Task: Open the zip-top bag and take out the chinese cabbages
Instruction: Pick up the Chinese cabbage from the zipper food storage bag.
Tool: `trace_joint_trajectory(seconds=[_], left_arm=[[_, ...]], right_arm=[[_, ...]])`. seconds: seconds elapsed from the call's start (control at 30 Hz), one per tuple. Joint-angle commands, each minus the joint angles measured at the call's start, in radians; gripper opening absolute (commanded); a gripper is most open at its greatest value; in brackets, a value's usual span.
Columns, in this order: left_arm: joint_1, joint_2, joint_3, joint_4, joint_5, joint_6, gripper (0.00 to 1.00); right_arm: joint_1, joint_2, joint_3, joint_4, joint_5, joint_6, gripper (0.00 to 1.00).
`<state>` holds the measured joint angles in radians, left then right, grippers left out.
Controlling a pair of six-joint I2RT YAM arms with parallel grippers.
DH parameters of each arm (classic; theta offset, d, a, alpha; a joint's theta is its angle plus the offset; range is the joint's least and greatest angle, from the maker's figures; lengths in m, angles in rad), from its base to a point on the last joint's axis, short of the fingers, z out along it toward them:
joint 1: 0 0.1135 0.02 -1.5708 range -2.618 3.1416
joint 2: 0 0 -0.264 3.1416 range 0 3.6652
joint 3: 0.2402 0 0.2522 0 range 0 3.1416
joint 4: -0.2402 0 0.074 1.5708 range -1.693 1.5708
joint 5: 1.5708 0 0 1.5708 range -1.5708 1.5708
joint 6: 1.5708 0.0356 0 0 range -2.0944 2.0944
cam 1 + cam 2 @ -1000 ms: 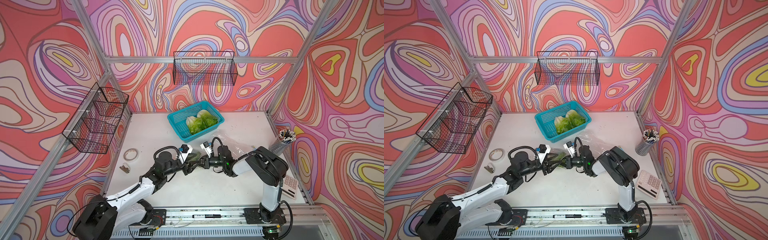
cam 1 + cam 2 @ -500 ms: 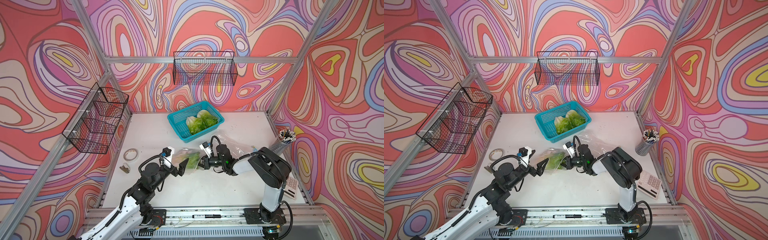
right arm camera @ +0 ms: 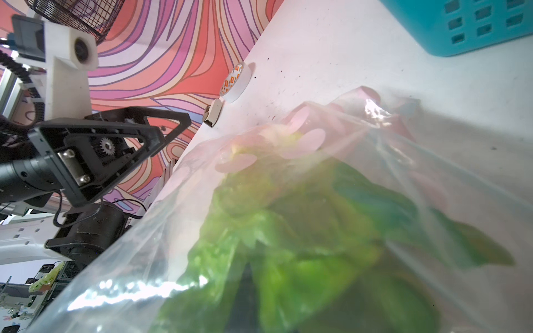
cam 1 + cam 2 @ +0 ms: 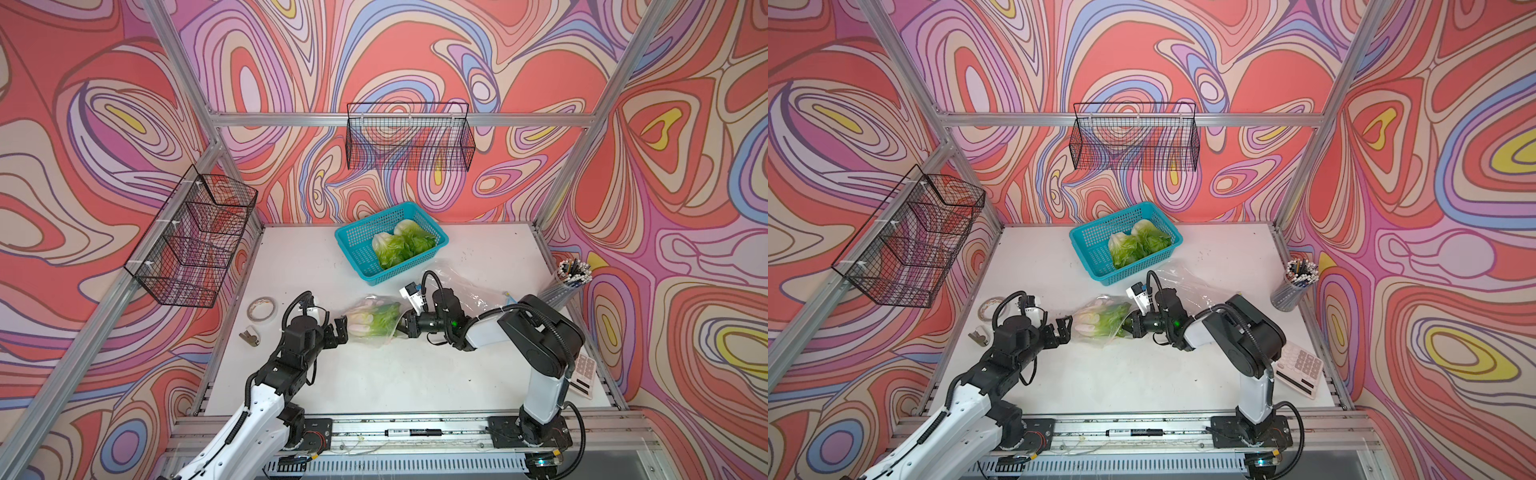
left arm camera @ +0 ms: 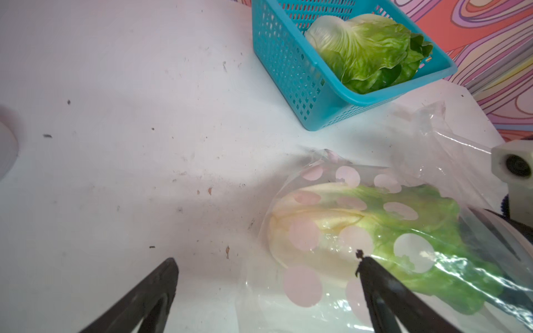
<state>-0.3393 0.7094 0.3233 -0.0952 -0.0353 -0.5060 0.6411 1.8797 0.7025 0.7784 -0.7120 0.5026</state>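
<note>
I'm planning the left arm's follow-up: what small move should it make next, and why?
Probably close the left gripper on the dotted end of the zip-top bag. Its jaws stand open at that end, the right gripper is shut on the leafy end, and one chinese cabbage lies inside, so anchoring the bag would likely help draw it out.

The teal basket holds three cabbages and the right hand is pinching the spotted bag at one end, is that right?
Not quite. The teal basket holds two cabbages, not three; both top views show this. The third cabbage lies inside the spotted bag. The rest is correct: the right hand is pinching the spotted bag at one end.
</note>
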Motion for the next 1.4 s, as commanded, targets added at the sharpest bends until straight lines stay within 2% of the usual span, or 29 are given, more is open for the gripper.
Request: trace_joint_trajectory(seconds=[0.0,0.2,0.33,0.67,0.77,0.87,1.07,1.27,1.37], left_arm=[[0.015,0.026,0.022,-0.043,0.056,-0.181,0.99],[0.052,0.047,-0.068,0.095,0.132,-0.362,0.95],[0.099,0.091,-0.116,0.197,0.232,-0.475,0.9],[0.128,0.202,-0.14,0.353,0.278,-0.548,0.78],[0.164,0.281,-0.163,0.471,0.335,-0.566,0.67],[0.189,0.359,-0.162,0.562,0.38,-0.57,0.51],[0.193,0.472,-0.148,0.668,0.406,-0.565,0.21],[0.193,0.509,-0.148,0.699,0.392,-0.552,0.01],[0.193,0.508,-0.147,0.691,0.372,-0.547,0.0]], right_arm=[[0.002,-0.032,0.011,-0.026,0.045,-0.038,0.0],[0.009,-0.045,0.009,-0.041,0.06,-0.063,0.0],[0.02,-0.049,0.005,-0.013,0.074,-0.061,0.0],[0.061,-0.036,0.011,0.052,0.121,-0.06,0.0],[0.066,-0.042,-0.004,0.089,0.131,-0.051,0.0],[0.074,-0.036,-0.006,0.112,0.134,-0.043,0.0],[0.08,-0.036,-0.014,0.13,0.133,-0.042,0.0],[0.08,-0.062,-0.021,0.059,0.159,-0.072,0.0],[0.08,-0.085,-0.024,0.007,0.174,-0.094,0.0]])
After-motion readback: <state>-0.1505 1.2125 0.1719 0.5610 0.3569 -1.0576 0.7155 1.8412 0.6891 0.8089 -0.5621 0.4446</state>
